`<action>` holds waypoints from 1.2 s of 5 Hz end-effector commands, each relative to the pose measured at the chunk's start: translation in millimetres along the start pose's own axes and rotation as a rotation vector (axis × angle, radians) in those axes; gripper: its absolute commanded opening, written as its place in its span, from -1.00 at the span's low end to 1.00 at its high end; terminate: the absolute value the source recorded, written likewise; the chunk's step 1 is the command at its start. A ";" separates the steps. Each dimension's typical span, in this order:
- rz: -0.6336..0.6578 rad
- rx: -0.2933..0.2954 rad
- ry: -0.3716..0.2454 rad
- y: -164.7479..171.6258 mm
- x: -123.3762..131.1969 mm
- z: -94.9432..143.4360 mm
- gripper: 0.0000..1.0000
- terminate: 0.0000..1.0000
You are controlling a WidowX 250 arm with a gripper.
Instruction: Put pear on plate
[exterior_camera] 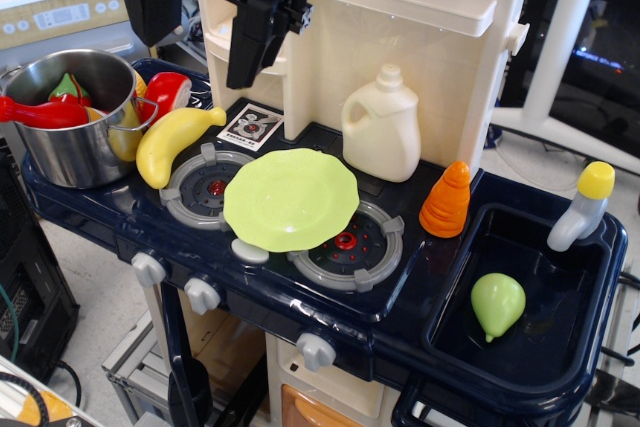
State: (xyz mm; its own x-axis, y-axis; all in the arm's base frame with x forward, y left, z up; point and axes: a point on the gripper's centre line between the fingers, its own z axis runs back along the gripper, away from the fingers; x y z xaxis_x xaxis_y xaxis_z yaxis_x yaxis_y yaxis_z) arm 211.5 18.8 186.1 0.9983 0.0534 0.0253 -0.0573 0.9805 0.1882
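Nothing of your task is done yet, as far as this view shows. The pear (pixel 497 304) lies on its side at the bottom of the dark sink (pixel 575 342) at the counter's right end, nearer the sink's left side, with nothing touching it. The plate (pixel 291 199) sits bare near the middle of the counter, overlapping both grey burners (pixel 352 244), well apart from the pear. Your gripper (pixel 243 39) hangs high over the back left part of the counter, above the banana (pixel 172 141), far from the sink. Its fingers (pixel 256 37) hold nothing; whether they are spread or pressed together you cannot tell from this angle. Everything is left: reach the sink, grasp the pear, carry it leftward, set it on the plate.
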 end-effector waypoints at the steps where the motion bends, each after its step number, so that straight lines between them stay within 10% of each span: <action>1: 0.000 0.000 0.000 0.0 0.0 0.0 1.00 -1.00; 3: 0.112 -0.017 -0.022 -101.7 21.2 4.0 1.00 -1.00; 6: 0.198 -0.098 -0.122 -201.1 21.4 -57.7 1.00 -1.00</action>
State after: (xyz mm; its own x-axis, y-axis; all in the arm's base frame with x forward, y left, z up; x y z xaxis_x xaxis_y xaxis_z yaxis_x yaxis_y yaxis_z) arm 239.1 -162.2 75.1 0.9679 0.2102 0.1375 -0.2261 0.9677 0.1118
